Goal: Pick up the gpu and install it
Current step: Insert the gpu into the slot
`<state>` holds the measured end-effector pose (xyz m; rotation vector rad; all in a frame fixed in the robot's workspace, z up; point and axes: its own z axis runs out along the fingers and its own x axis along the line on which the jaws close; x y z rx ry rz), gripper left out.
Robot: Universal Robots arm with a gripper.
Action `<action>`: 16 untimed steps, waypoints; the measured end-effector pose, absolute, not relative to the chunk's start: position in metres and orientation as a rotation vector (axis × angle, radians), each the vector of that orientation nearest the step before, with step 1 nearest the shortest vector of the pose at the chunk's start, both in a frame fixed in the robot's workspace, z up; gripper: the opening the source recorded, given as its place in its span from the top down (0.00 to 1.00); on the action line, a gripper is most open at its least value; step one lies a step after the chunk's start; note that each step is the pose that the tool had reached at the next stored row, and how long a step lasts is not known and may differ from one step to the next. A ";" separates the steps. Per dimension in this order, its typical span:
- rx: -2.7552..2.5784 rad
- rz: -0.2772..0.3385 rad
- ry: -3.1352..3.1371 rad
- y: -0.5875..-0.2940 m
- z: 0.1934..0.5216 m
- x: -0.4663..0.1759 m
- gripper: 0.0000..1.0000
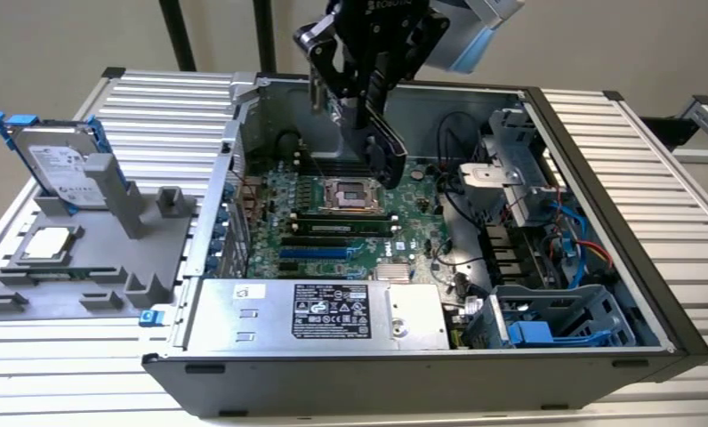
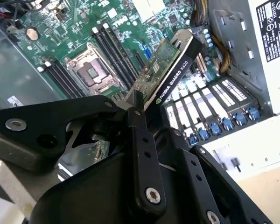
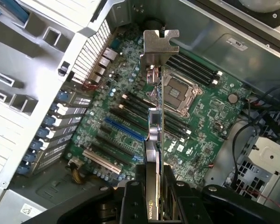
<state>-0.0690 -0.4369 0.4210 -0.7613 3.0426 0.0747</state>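
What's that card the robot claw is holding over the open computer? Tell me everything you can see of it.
It is the gpu, a thin rectangular card: green circuit board on one face, a black shroud with white lettering on the other, a silver metal bracket at its far end. The gripper clamps its near end. It hangs above the motherboard inside the open case, apparently seated in no slot.

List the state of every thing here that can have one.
gripper: shut on the graphics card.
graphics card: held on edge above the motherboard, not in a slot.
computer case: open, side panel off.
blue slot: empty.
hard drive: standing upright in the gray holder.
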 end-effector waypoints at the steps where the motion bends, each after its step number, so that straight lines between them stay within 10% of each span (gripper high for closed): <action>1: -0.768 0.075 3.041 -0.437 0.421 -0.069 1.00; 16: -0.880 0.075 3.012 -0.437 0.421 -0.066 1.00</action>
